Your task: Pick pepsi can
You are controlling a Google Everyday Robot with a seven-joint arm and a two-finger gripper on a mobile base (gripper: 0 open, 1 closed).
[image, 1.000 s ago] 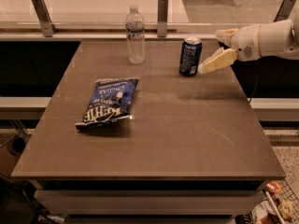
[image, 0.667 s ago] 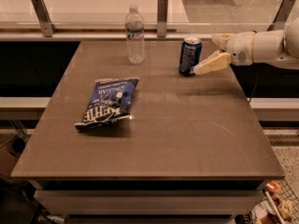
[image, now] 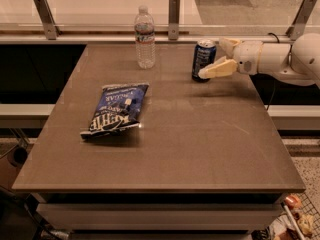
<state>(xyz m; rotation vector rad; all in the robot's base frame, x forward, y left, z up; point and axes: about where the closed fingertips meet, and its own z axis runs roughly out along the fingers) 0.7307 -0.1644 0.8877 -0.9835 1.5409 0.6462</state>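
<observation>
The pepsi can point(image: 203, 58), dark blue with a silver top, stands upright at the far right of the brown table point(image: 200, 149). My gripper point(image: 214, 58) reaches in from the right on a white arm point(image: 280, 58). It is open. One pale finger point(image: 217, 69) lies across the can's front right side at its lower half. The other finger point(image: 229, 45) is behind and to the right of the can's top. The can sits at the mouth of the jaws, not clamped.
A clear water bottle point(image: 144, 36) stands at the far edge, left of the can. A flat blue chip bag point(image: 118, 109) lies left of the table's middle. A glass rail with metal posts point(image: 173, 11) runs behind the table.
My gripper has moved left, closer to the can, so its front finger now overlaps the can's side. The can, bottle and bag have not moved.
</observation>
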